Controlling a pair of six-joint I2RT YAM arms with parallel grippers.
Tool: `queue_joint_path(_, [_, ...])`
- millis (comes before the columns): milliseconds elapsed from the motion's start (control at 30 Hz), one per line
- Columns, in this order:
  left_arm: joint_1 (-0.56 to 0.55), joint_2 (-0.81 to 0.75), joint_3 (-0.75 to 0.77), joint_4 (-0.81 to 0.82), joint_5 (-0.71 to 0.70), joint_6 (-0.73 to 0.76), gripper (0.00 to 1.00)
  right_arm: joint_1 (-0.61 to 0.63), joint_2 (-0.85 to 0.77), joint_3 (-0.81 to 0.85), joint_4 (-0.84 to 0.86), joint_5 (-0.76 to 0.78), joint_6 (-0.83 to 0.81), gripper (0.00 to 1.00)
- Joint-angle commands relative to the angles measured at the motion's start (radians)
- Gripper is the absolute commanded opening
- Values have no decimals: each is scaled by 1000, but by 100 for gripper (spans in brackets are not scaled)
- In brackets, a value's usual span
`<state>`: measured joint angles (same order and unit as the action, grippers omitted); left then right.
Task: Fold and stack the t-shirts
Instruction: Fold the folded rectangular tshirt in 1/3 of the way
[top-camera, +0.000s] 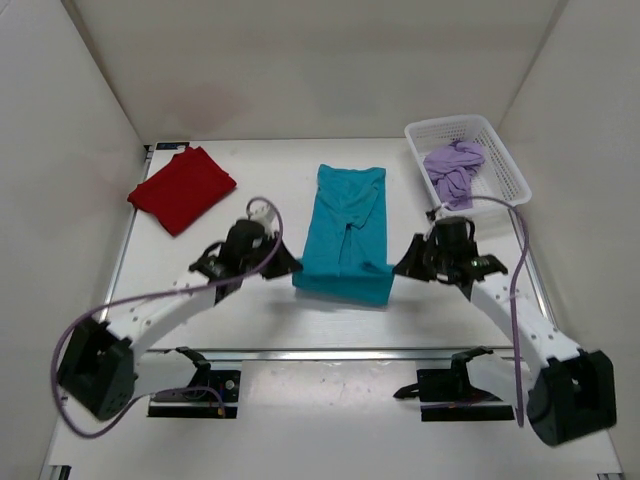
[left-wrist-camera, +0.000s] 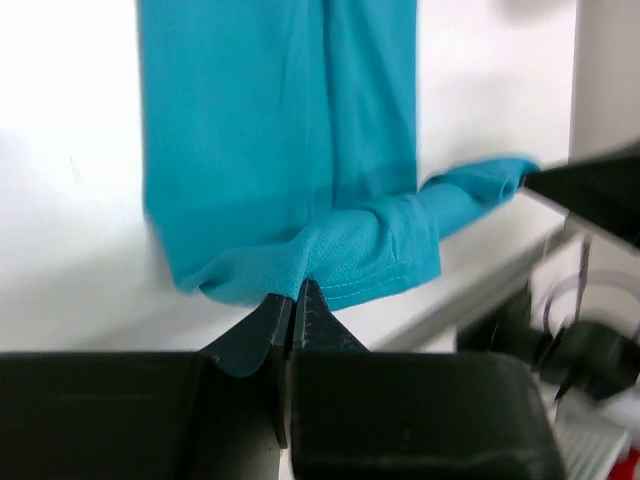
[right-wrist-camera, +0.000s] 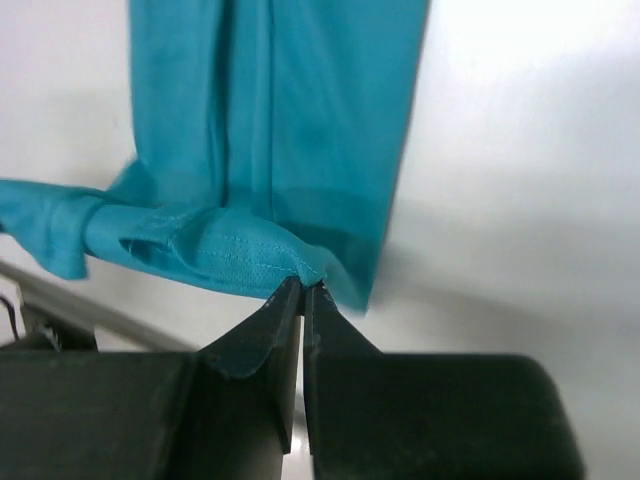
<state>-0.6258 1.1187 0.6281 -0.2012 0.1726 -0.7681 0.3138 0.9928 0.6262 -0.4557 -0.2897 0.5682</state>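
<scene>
Red t-shirt (top-camera: 182, 189) left, lavender t-shirt (top-camera: 455, 168) in basket (top-camera: 512, 168), teal t-shirt (top-camera: 345, 225) between.

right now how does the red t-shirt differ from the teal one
The red t-shirt is a compact folded packet; the teal t-shirt is a longer strip, folded only lengthwise. The red t-shirt lies untouched at the far left; the teal t-shirt's near hem is pinched by the left claw and right claw. Both lie on the table, outside the basket.
</scene>
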Motion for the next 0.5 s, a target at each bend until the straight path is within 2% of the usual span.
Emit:
queue_joint_path(0, [86, 195, 207, 5, 42, 96, 0, -62, 166, 148, 75, -64, -179, 0])
queue_joint_path(133, [98, 436, 480, -64, -4, 150, 0, -117, 367, 305, 141, -66, -203, 1])
queue_joint_path(333, [153, 717, 659, -43, -16, 136, 0, -173, 550, 421, 227, -101, -186, 0])
queue_joint_path(467, [172, 805, 751, -23, -18, 110, 0, -205, 670, 486, 267, -117, -186, 0])
